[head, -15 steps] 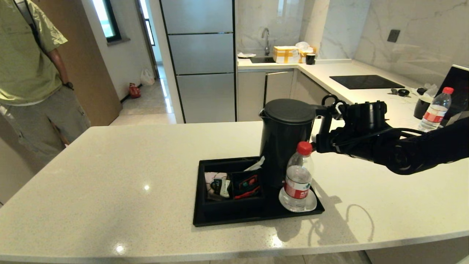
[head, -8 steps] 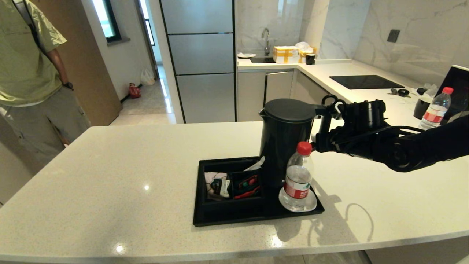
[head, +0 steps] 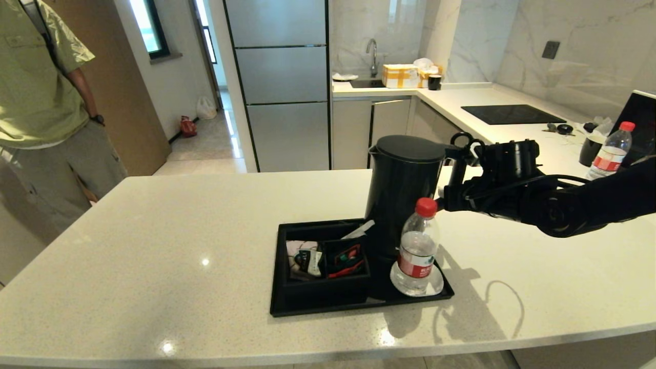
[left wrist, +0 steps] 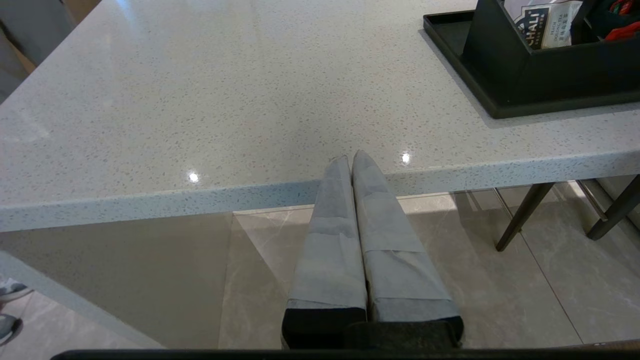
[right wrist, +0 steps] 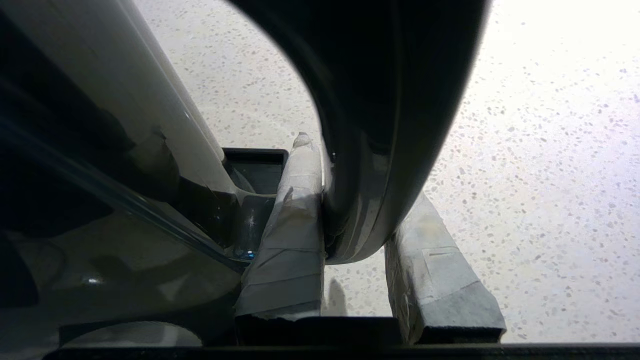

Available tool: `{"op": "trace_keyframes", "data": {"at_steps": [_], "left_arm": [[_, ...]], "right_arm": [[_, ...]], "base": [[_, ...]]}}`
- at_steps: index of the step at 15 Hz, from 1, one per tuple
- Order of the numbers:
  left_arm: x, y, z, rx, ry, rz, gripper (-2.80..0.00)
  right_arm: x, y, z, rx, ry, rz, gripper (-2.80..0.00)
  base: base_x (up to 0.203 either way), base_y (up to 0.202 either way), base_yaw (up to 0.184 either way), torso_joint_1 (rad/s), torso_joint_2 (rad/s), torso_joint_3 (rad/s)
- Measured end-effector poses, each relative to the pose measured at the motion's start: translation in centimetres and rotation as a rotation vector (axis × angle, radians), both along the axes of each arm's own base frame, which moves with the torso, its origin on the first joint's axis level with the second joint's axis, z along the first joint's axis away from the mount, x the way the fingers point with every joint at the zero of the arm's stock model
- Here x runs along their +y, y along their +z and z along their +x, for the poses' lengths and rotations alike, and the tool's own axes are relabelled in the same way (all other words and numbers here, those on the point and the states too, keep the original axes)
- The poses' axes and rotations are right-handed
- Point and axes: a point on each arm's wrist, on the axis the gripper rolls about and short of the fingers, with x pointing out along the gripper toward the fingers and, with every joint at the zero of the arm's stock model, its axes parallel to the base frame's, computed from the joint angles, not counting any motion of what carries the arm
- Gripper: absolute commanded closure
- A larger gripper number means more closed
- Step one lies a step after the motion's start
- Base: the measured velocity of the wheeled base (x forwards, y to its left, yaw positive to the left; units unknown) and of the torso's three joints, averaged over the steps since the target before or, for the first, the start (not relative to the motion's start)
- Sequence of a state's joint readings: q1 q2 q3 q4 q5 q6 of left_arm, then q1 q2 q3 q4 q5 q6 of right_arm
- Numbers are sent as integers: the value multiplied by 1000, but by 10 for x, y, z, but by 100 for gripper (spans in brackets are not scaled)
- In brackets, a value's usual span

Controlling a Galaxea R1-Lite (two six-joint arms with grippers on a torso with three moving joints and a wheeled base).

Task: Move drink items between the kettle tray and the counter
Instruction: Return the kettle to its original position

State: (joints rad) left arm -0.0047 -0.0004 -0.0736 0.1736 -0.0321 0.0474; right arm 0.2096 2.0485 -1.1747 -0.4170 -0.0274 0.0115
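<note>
The matte-black kettle [head: 402, 195] stands upright over the back right of the black kettle tray [head: 328, 306]. My right gripper [head: 454, 177] reaches in from the right and is shut on the kettle's loop handle [right wrist: 380, 150], one taped finger on each side of it [right wrist: 360, 170]. I cannot tell whether the kettle's foot touches the tray. The red-capped water bottle [head: 417, 251] stands on the white coaster [head: 435, 286] at the tray's front right. A pink-and-black sachet [head: 303, 259] lies in a left compartment. My left gripper [left wrist: 350, 157] is shut and empty, parked above the counter's [head: 179, 246] front edge.
Red-and-green packets [head: 347, 257] fill the middle compartment. A second bottle [head: 610, 151] and a black cup [head: 589, 149] stand on the far right counter by a dark screen [head: 639, 120]. The black hob [head: 512, 114] lies beyond. A person [head: 41, 102] stands at the left.
The kettle has shifted a little up and to the right with my right gripper on its handle. The bottle, tray and left arm have stayed where they were.
</note>
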Motion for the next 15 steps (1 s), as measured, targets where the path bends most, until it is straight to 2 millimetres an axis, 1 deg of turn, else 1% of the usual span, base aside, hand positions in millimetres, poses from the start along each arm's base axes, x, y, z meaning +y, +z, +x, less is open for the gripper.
{"op": "trace_keyframes", "data": {"at_steps": [4, 15], "left_arm": [[0, 0, 0, 0, 0, 0, 0], [0, 0, 0, 0, 0, 0, 0]], "right_arm": [[1, -4, 3, 4, 3, -1, 0], [0, -5, 0, 9, 3, 3, 0]], "base": [[0, 0, 0, 0, 0, 0], [0, 0, 0, 0, 0, 0]]}}
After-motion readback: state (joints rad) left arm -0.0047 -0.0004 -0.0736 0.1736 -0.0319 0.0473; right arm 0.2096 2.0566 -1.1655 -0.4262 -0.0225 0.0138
